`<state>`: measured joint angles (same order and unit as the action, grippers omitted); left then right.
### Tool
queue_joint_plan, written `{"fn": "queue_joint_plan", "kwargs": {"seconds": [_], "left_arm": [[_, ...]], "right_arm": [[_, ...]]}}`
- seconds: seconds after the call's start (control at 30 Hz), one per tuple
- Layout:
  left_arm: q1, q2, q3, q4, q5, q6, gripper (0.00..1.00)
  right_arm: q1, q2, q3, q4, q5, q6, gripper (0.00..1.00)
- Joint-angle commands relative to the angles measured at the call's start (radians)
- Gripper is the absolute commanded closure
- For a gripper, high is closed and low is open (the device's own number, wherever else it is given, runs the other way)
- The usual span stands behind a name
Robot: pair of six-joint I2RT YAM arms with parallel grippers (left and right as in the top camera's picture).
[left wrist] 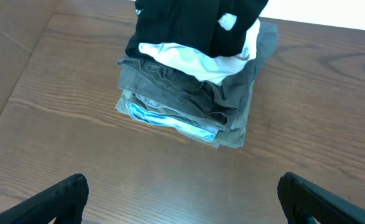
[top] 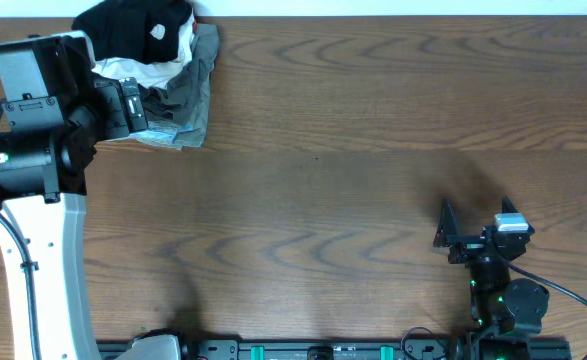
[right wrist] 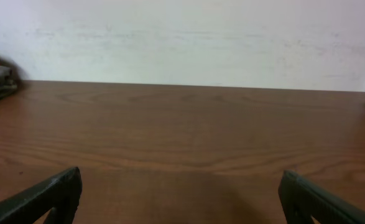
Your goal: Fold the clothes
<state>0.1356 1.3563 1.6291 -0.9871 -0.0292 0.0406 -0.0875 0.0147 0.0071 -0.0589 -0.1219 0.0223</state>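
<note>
The clothes are one black garment (top: 138,25) with a small white tag (left wrist: 227,22), lying crumpled on top of a stack at the table's far left corner. In the left wrist view the black garment (left wrist: 182,25) spills over the stack's top. My left gripper (left wrist: 182,186) hovers open high up near the stack, with nothing between its fingers. Its arm covers the stack's left side from overhead. My right gripper (top: 476,212) is open near the front right, far from the clothes, and its wrist view shows the right gripper (right wrist: 181,180) holding nothing.
Under the black garment lie a white garment (left wrist: 188,61), a grey-olive one (left wrist: 170,87) and a light blue one (left wrist: 163,121), folded. The wooden table (top: 353,120) runs to a white wall (right wrist: 182,37) at the back. The left arm's white forearm reaches in at the front left.
</note>
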Motion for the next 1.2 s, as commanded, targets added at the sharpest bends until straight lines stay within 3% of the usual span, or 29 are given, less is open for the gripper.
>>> {"fn": "queue_joint_plan", "kwargs": {"seconds": [0.0,0.6,0.97,1.17], "left_arm": [[0.003,0.003,0.006,0.0,-0.001,-0.009,0.02],[0.011,-0.015,0.002,-0.029,-0.004,-0.009,0.02],[0.011,-0.238,-0.09,-0.101,0.023,-0.067,0.02],[0.011,-0.378,-0.214,-0.016,0.047,-0.125,0.02]], "right_arm": [[0.007,-0.009,-0.002,-0.005,0.01,0.014,0.01],[0.008,-0.009,-0.002,-0.005,0.01,0.014,0.01],[0.007,-0.009,-0.002,-0.005,0.01,0.014,0.01],[0.007,-0.009,-0.002,-0.005,0.01,0.014,0.01]]}}
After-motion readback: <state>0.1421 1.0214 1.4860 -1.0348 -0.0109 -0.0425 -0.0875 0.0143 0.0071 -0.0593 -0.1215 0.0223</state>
